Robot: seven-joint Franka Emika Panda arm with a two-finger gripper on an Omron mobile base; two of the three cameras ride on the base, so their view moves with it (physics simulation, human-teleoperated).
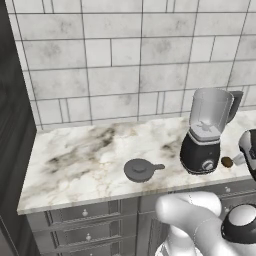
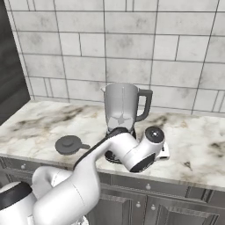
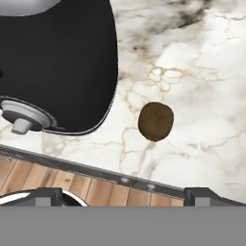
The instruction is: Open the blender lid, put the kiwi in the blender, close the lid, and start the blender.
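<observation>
Hand view showed the kiwi (image 3: 156, 121) lying on the marble counter (image 3: 202, 72), just beside the blender (image 3: 57, 62) and its front knob (image 3: 21, 117), untouched. The gripper (image 3: 123, 194) hovered above, fingertips (image 3: 45, 194) spread wide, holding nothing. The blender lid (image 1: 141, 169) lay flat on the counter, left of the uncovered jar (image 1: 210, 112).

1. Smooth white arm (image 2: 74, 184) — thick, rounded tube segments with a glossy rendered finish.
2. Dark, near-black bands at the joints, one capping a bulbous white elbow (image 1: 242, 222) in the left base view.
3. Round black end cap with a small bright centre near the wrist in the right base view.
4. Two small dark finger tips (image 3: 43, 194) — blocky, flat-topped, set wide apart in the hand view.
5. No cables, screws or markings discernible.
</observation>
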